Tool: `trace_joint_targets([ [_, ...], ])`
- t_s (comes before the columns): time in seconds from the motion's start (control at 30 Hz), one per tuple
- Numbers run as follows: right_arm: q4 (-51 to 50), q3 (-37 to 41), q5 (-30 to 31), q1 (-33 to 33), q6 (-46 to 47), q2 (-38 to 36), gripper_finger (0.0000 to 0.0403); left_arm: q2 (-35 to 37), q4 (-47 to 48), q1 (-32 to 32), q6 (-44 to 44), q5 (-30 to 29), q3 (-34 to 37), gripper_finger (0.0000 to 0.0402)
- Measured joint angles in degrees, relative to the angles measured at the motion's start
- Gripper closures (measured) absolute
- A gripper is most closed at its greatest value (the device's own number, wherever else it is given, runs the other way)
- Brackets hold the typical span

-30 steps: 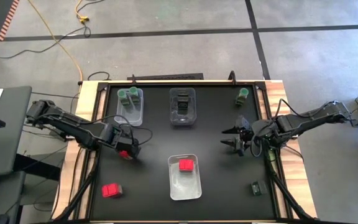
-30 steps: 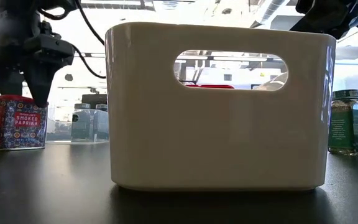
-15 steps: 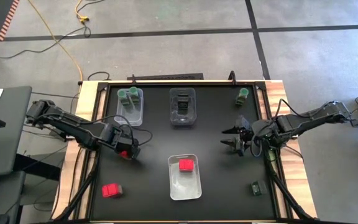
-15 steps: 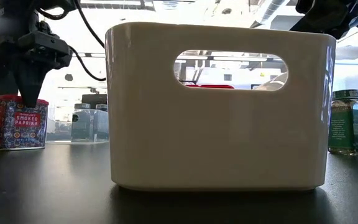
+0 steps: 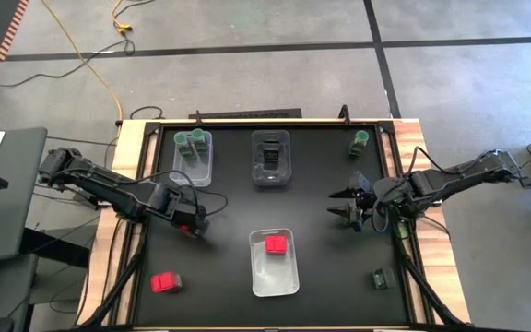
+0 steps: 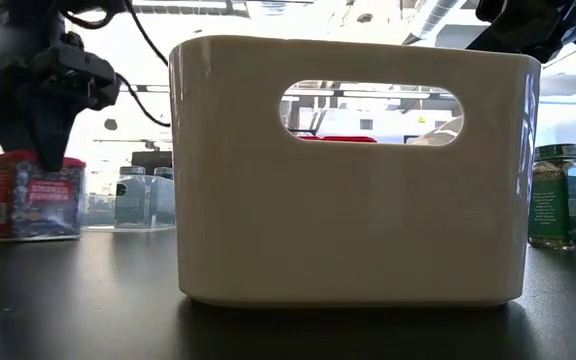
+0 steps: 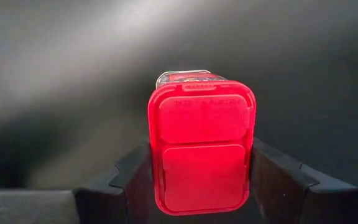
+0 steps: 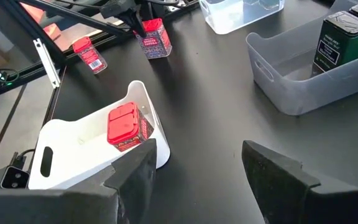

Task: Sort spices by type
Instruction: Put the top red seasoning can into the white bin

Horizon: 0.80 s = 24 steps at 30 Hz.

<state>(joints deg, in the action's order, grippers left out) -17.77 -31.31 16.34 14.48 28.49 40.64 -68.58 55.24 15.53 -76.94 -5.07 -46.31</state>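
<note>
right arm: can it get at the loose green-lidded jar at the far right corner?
Probably yes. The jar stands alone on bare table beyond the right gripper, jaws open and empty, nothing between them; the bins sit off to the side.

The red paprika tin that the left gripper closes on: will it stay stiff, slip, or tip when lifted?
The red tin probably stays stiff: its flat sides show no denting between the left gripper fingers. Its smooth lid may slip a little. Standing upright and taller than wide, it could tip if nudged.
</note>
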Motion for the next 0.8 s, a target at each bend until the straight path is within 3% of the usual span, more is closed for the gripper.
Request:
trace_joint_targets([
  [0.23,-2.98,0.00,0.00,0.00,0.01,0.02,0.0137,-0.04,0.10,0.01,7.21,-4.66,-4.70,0.0192],
  [0.5,-3.55,0.00,0.00,0.00,0.02,0.02,0.0137,-0.32,2.13,0.02,16.10,-7.82,-16.67,0.0192],
  [0.63,-3.65,0.00,0.00,0.00,2.69,0.02,0.0137,-4.56,5.62,0.37,20.81,-7.97,-25.46,0.0192],
  [0.8,-4.76,0.00,0.00,0.00,8.01,0.00,0.0137,-15.40,11.98,2.48,29.29,-7.99,-40.49,0.0192],
])
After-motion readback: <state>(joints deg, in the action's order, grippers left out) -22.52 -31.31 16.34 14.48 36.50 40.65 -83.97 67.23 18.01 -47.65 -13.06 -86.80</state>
